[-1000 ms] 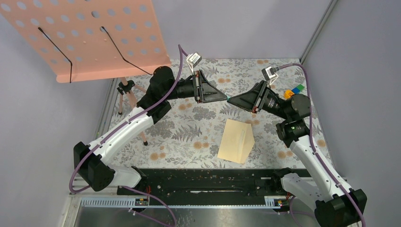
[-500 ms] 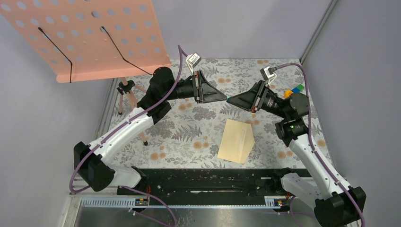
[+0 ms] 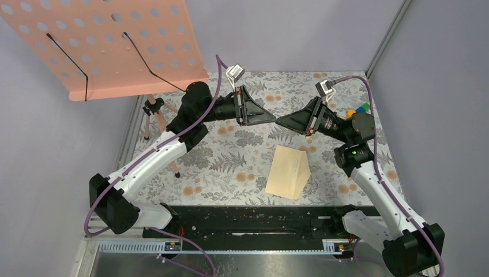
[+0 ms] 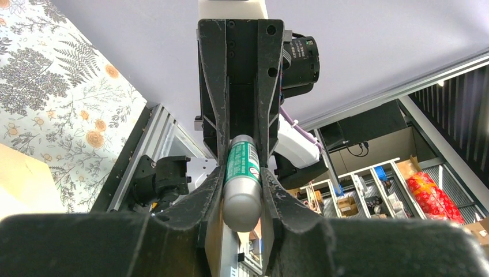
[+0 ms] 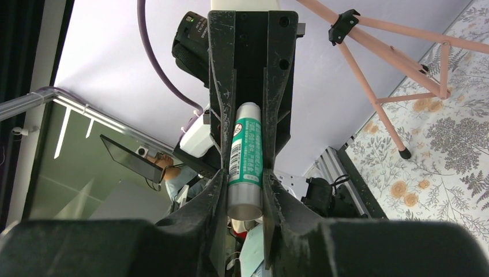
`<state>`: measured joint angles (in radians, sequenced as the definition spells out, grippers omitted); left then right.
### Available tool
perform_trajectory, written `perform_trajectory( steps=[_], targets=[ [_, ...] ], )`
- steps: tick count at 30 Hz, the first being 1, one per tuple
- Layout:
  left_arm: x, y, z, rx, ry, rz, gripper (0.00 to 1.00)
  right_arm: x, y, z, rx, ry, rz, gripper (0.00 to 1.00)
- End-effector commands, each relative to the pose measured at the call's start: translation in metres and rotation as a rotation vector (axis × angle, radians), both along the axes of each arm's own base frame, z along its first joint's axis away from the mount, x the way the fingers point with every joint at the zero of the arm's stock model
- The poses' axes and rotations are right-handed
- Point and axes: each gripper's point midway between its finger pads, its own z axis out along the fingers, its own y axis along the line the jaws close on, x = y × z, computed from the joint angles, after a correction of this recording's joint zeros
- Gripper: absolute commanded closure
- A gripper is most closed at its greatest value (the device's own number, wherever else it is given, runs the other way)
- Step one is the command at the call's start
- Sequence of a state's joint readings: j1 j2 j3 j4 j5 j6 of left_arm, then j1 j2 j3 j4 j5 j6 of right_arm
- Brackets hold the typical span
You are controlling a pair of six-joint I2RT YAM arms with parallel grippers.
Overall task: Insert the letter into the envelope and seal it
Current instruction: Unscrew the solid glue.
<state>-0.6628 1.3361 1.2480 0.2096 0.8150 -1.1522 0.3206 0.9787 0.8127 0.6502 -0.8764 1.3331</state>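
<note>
Floral table (image 3: 230, 167) bears 1 envelope (image 3: 286, 172); 2 pincers, left pincer (image 4: 242, 182) and right pincer (image 5: 245, 184), pinch 1 green tube (image 4: 242, 161).

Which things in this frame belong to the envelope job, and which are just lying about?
Part of the job:
tan envelope, lying flat on the table
green-labelled glue stick, gripped between the left gripper and the right gripper

Just lying about:
pink perforated stand on its tripod
coloured blocks behind the right arm
</note>
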Motion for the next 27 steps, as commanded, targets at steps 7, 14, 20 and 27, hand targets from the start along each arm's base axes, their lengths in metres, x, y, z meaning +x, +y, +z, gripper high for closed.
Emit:
perform_trajectory(
  steps=[7,14,20,27],
  targets=[
    [-0.009,0.015,0.02,0.024,-0.082,-0.002,0.17,-0.02,-0.003,0.01,-0.029,-0.103,0.03,1.0],
    [-0.01,0.023,0.016,0.031,-0.079,0.011,0.41,-0.025,-0.003,0.011,-0.036,-0.114,0.046,1.0],
    [-0.012,0.025,0.019,0.018,-0.086,0.021,0.6,-0.025,-0.004,0.009,-0.045,-0.111,0.044,1.0],
    [-0.013,0.026,0.017,0.024,-0.082,0.016,0.38,-0.023,-0.003,0.008,-0.046,-0.101,0.04,1.0]
  ],
)
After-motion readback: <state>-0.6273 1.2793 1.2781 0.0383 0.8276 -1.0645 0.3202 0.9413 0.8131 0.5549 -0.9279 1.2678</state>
